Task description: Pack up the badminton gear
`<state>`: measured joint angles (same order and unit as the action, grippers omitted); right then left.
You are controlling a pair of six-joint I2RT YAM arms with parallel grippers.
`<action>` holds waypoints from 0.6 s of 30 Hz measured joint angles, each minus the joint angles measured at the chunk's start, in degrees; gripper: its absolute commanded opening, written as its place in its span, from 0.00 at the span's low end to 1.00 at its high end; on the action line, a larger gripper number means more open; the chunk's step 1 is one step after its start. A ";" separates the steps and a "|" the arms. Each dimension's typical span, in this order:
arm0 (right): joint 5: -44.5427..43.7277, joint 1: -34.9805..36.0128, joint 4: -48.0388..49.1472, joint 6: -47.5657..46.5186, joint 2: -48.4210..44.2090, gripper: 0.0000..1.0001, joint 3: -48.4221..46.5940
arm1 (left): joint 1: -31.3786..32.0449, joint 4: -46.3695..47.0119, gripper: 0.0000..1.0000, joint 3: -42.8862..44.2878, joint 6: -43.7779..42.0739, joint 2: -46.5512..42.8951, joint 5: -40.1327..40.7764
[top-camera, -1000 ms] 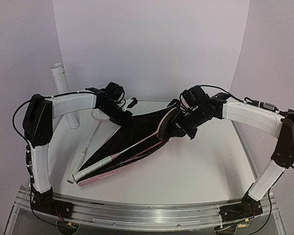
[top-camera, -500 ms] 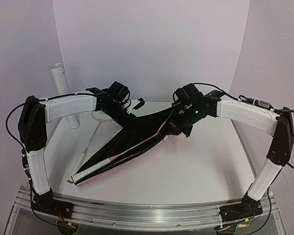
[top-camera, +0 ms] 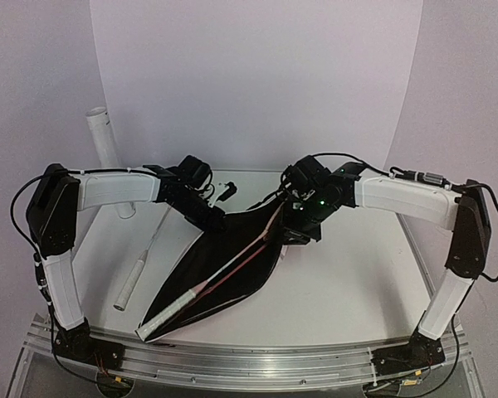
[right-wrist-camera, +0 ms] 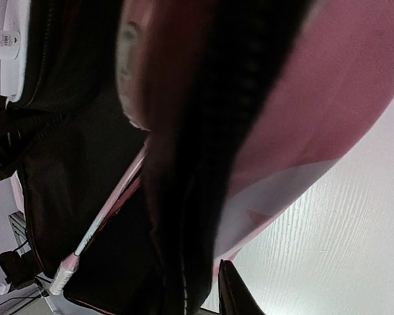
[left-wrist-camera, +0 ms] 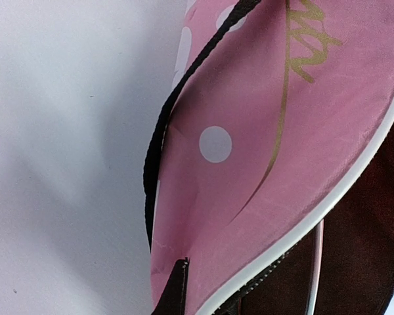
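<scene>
My left gripper [top-camera: 201, 203] pinches an edge of the pink bag [top-camera: 232, 274], my right gripper is opening, and the bag's mouth is wide. One racket [top-camera: 178, 305] lies inside, its handle poking out. The second racket [top-camera: 131, 282] waits on the table [top-camera: 349, 290] beside. Shuttlecocks I cannot see.

The overhead camera looks down from above and behind the near edge of the table [top-camera: 349, 282], faces the back wall [top-camera: 257, 83] and covers the whole surface. Both wrist cameras sit very close to the bag [top-camera: 224, 257]. The left faces its pink outside, the right its dark inside and a racket [right-wrist-camera: 102, 220]. All three views share the bag.
</scene>
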<state>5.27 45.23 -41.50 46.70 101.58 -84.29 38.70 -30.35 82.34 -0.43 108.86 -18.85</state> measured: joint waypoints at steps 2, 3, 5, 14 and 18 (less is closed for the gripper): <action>-0.58 0.56 -0.51 -3.16 0.00 0.40 -0.83 | -0.27 0.41 0.00 -0.31 0.90 -0.03 -0.76; -0.77 1.19 -0.82 -5.60 0.00 0.42 -1.89 | -0.48 0.68 0.00 -0.64 1.31 -0.06 -1.05; -0.98 2.57 -1.38 -10.27 0.00 0.44 -4.43 | -0.82 1.12 0.00 -1.21 1.97 -0.07 -1.54; -1.89 5.57 -1.24 -33.66 -1.23 0.45 -14.44 | -2.04 2.16 0.00 -3.09 2.45 -0.07 -2.66; 0.26 7.33 -1.35 -46.96 -0.23 0.46 -17.03 | -2.08 1.50 0.00 -2.76 2.43 -0.07 -3.21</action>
<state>5.53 52.56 -42.84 -0.26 101.35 -101.31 36.62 -28.85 79.57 2.00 108.79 -22.05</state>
